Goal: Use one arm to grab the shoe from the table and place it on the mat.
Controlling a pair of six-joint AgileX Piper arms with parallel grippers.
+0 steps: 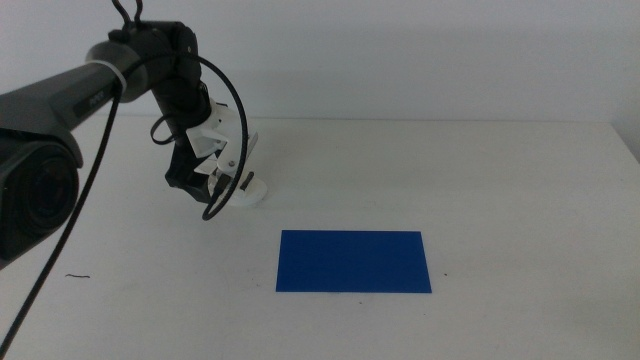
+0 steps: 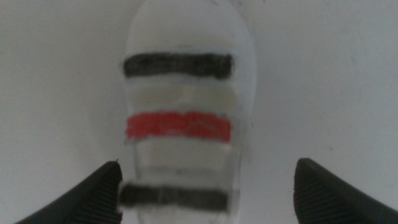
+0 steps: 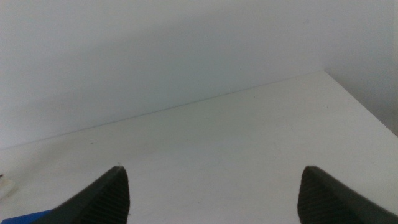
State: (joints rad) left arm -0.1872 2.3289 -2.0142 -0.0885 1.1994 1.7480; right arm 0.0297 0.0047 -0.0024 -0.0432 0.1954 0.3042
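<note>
The left gripper (image 2: pixel 205 186) is straddling the shoe (image 2: pixel 186 112), fingers wide for grasping, at 10 o'clock from the mat (image 1: pixel 353 261).

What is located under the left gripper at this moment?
The shoe lies on the white table directly under the left gripper, between its open jaws. The middle view shows only its white end; the arm covers the rest.

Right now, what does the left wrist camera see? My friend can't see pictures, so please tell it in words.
A small white shoe with two black straps and one red strap lies on the white table, seen close from above. The left gripper is open, its two dark jaws standing on either side of the shoe's near end without closing on it.
</note>
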